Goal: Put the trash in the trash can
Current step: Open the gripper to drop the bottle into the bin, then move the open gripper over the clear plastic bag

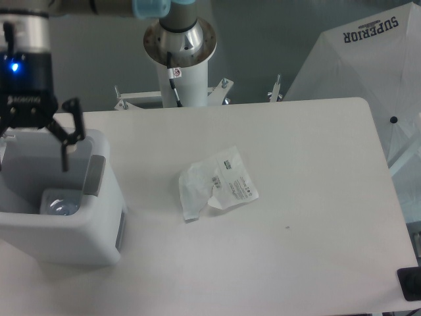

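The white trash can stands at the table's left edge, with a grey panel on its right side. The crushed clear bottle lies inside it at the bottom. The crumpled clear wrapper with a white printed label lies flat on the table near the middle, well to the right of the can. My gripper hangs over the can's open top with its fingers spread apart and nothing between them. Its left finger is partly cut off by the frame edge.
The arm's white base column stands behind the table's far edge. A white umbrella-like cover marked SUPERIOR is beyond the far right corner. A dark object sits at the table's near right edge.
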Available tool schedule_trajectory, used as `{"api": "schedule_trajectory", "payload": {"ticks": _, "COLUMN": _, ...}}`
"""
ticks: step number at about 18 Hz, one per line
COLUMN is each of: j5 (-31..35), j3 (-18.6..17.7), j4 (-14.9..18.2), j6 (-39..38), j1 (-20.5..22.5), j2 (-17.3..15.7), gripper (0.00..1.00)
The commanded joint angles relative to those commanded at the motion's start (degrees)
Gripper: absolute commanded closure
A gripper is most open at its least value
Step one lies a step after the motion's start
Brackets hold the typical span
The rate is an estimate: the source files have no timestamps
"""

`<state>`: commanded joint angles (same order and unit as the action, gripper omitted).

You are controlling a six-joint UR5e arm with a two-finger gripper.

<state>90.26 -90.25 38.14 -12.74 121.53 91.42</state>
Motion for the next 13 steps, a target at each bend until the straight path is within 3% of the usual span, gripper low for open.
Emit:
{"api": "schedule_trajectory", "payload": {"ticks": 2, "j5": 0.00, "j3": -4.57, "j4": 0.18, "j6": 0.26, "j1": 5.89, "j2": -1.59, "gripper": 0.00}}
{"api": "schedule_trajectory", "payload": {"ticks": 7, "j5": 0.26, "j3": -12.84, "j4": 0.44, "j6": 8.16, "j1": 17.06, "j2": -1.16, "gripper": 0.00}}
{"api": "schedule_trajectory", "payload": {"ticks": 10, "j5": 0.78, "j3": -16.09, "j4": 0.70, "j6": 13.78, "j1": 20.32, "j2": -0.11, "gripper": 0.00}}
{"api": "schedule_trajectory", "payload": {"ticks": 13, "j5": 2.10, "j3": -19.52, "j4": 1.32, "j6": 16.78, "j1": 20.42, "j2": 2.09, "gripper": 0.00}}
